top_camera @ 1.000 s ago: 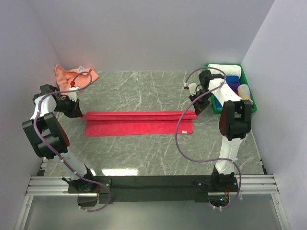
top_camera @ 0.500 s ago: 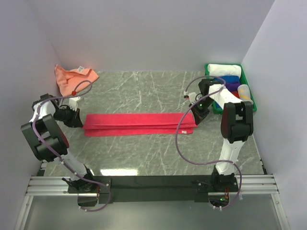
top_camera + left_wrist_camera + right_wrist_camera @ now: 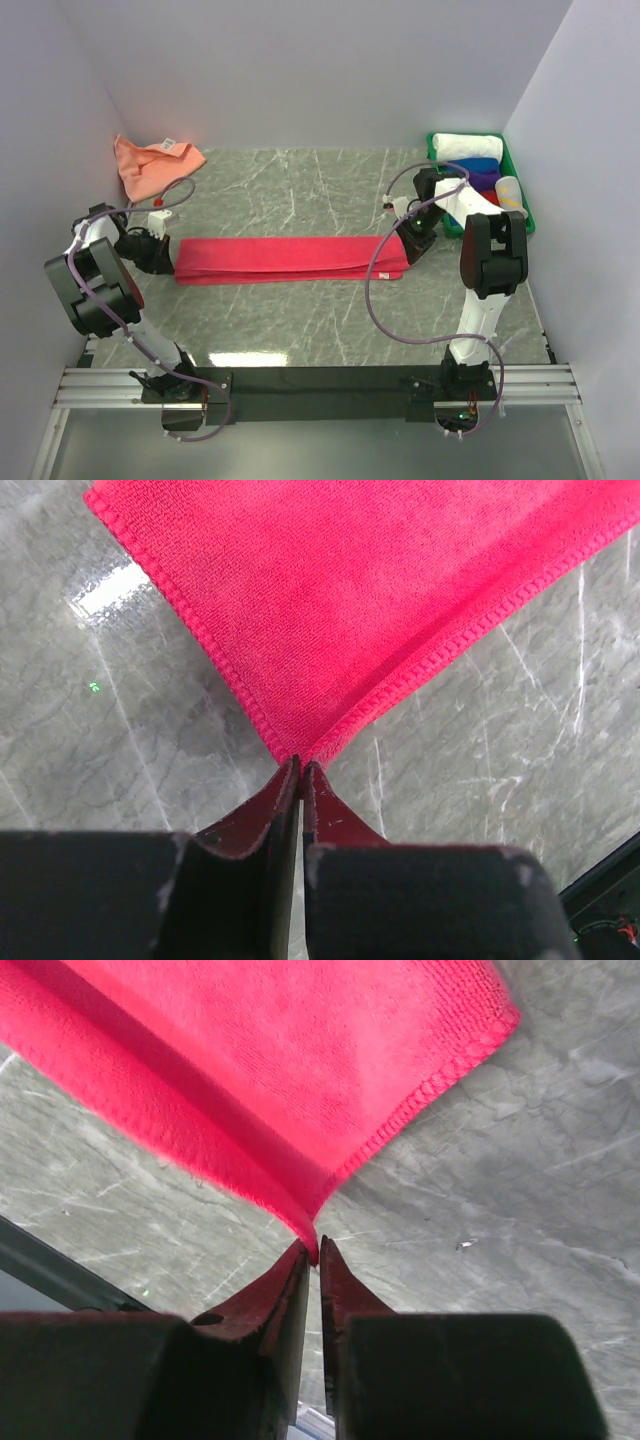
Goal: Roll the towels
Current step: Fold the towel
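Both arms have come nearer you, and the pink towel (image 3: 285, 259) is still folded thin. From above, it lies flat on the table (image 3: 300, 320), a long strip between the left gripper (image 3: 170, 262) and right gripper (image 3: 407, 250). Left wrist: fingers (image 3: 250, 820) nearly pressed together, towel corner at their tips. Right wrist: the same. You cannot tell if either pinches it.

Crimson towel (image 3: 290, 258) folded over, now a narrow strip. Left gripper (image 3: 163, 262) and right gripper (image 3: 408, 250) moved toward the desk's (image 3: 300, 320) near edge.
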Action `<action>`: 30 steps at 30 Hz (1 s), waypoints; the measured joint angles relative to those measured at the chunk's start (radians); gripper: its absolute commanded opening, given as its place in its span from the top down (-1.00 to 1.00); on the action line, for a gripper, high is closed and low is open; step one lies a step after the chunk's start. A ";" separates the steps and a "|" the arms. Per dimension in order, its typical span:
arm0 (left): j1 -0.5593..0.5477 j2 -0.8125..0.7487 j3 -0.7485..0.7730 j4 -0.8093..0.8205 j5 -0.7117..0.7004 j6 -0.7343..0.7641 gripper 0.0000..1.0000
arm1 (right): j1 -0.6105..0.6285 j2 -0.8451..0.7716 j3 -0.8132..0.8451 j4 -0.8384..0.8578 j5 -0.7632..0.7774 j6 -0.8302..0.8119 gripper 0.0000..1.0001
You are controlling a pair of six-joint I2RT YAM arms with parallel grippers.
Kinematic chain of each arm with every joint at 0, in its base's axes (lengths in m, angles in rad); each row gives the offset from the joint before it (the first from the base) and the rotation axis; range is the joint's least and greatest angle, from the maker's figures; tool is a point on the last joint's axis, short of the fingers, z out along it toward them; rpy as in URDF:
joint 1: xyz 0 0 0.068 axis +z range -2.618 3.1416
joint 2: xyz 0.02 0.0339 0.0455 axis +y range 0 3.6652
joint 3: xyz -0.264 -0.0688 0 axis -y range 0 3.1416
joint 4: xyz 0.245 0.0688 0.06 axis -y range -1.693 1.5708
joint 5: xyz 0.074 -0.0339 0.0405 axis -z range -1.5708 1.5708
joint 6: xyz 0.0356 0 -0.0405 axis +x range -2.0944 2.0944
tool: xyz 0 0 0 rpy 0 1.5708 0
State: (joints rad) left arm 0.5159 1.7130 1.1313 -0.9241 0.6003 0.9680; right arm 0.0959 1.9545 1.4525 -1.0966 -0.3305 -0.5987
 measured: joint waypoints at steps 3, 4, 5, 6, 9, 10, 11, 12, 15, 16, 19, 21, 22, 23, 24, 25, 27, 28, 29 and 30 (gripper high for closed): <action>0.000 0.000 0.000 -0.002 -0.003 0.007 0.90 | 0.000 0.000 0.000 -0.009 0.000 -0.008 0.82; 0.000 0.000 0.000 -0.002 -0.003 0.008 0.94 | 0.000 0.000 0.000 -0.010 0.000 -0.010 1.00; 0.000 0.000 0.000 -0.002 -0.003 0.011 0.99 | 0.000 0.000 0.000 -0.011 0.000 -0.015 1.00; 0.000 0.000 0.000 -0.002 -0.003 0.011 0.99 | 0.000 0.000 0.000 -0.011 -0.001 -0.013 1.00; 0.000 0.000 0.004 -0.004 0.008 0.006 0.99 | 0.000 0.000 0.003 -0.016 -0.003 -0.013 1.00; 0.000 0.000 0.010 -0.007 0.011 0.005 0.99 | 0.000 0.000 0.008 -0.019 -0.004 -0.013 1.00; 0.000 0.001 0.023 -0.016 0.018 0.002 0.99 | 0.000 0.000 0.017 -0.023 -0.003 -0.013 1.00; 0.000 0.005 0.047 -0.028 0.028 -0.008 0.99 | 0.000 0.000 0.032 -0.024 -0.003 -0.013 1.00; 0.000 0.027 0.138 -0.042 0.056 -0.039 0.99 | 0.000 0.005 0.111 -0.042 -0.003 -0.012 1.00; 0.000 0.039 0.175 -0.043 0.066 -0.050 0.99 | 0.000 0.010 0.142 -0.045 -0.004 -0.012 1.00; 0.000 0.081 0.283 -0.044 0.092 -0.096 0.99 | 0.000 0.031 0.248 -0.049 -0.004 -0.010 1.00; -0.003 0.113 0.351 -0.045 0.109 -0.131 0.99 | 0.000 0.051 0.326 -0.059 -0.003 -0.005 1.00; -0.005 0.127 0.378 -0.043 0.113 -0.150 0.99 | 0.000 0.061 0.365 -0.060 -0.003 -0.002 1.00; -0.008 0.143 0.409 -0.039 0.118 -0.170 0.99 | 0.000 0.071 0.404 -0.061 -0.003 0.002 1.00; -0.014 0.158 0.439 -0.031 0.122 -0.192 0.99 | 0.000 0.081 0.440 -0.066 -0.003 0.006 1.00; -0.019 0.170 0.462 -0.022 0.124 -0.214 0.99 | 0.000 0.097 0.492 -0.073 -0.003 0.012 1.00; -0.034 0.191 0.504 0.001 0.126 -0.266 0.99 | -0.001 0.129 0.591 -0.068 0.000 0.027 1.00; -0.041 0.200 0.526 0.016 0.128 -0.294 0.99 | -0.001 0.146 0.638 -0.068 0.002 0.035 1.00; -0.048 0.209 0.545 0.034 0.128 -0.322 0.99 | -0.002 0.162 0.681 -0.063 0.006 0.043 1.00; -0.055 0.216 0.563 0.048 0.129 -0.346 0.99 | -0.002 0.171 0.708 -0.058 0.008 0.050 1.00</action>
State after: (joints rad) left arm 0.4610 1.9293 1.6939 -0.8764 0.7292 0.6216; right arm 0.0937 2.1258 2.1609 -1.1545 -0.3225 -0.5488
